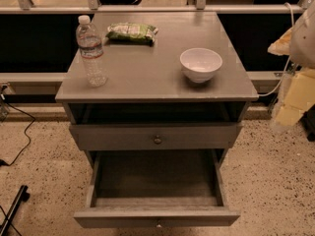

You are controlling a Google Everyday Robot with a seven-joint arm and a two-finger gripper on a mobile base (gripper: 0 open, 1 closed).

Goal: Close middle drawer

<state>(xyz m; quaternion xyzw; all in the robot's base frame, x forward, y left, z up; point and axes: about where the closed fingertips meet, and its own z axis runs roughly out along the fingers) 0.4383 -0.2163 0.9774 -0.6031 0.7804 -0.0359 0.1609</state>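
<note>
The middle drawer (pixel 156 216) is a grey wooden drawer pulled far out toward me. Its deep box is empty, and its low front panel has a small knob (pixel 158 224) at the bottom edge of the view. Above it, a taller grey drawer front (pixel 123 137) with a dark round knob (pixel 157 140) sits slightly out from the cabinet. My gripper (pixel 288 113) is at the right edge, pale and blurred, to the right of the cabinet and apart from both drawers. It holds nothing that I can see.
On the grey cabinet top (pixel 147 68) stand a clear water bottle (pixel 91 53) at the left, a green snack bag (pixel 131 32) at the back and a white bowl (pixel 201 64) at the right. Black cables (pixel 19 136) lie on the speckled floor at the left.
</note>
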